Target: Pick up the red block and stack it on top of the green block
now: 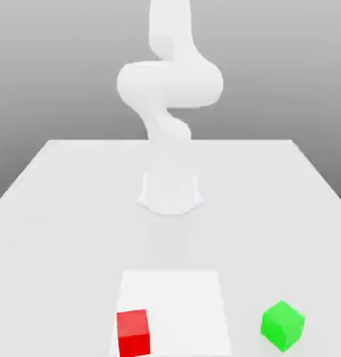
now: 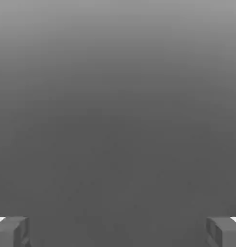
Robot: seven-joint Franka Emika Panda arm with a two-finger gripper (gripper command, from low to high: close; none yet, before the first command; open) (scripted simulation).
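Observation:
The red block [image 1: 133, 333] rests on the table near the front edge, toward the exterior view's left, on the corner of a paler square patch. The green block [image 1: 283, 325] sits on the table toward the exterior view's right, turned slightly, well apart from the red one. In the hand view my gripper [image 2: 118, 232] is open: its two grey fingertips [image 2: 11, 231] stand far apart with nothing between them, against a plain grey backdrop. The white arm [image 1: 169, 84] rises from its base and leaves the exterior view at the top.
The arm's round base [image 1: 170, 193] stands mid-table behind the blocks. A paler square patch [image 1: 176, 300] marks the white table [image 1: 54, 209] in front of it. The table's side edges run diagonally at both sides.

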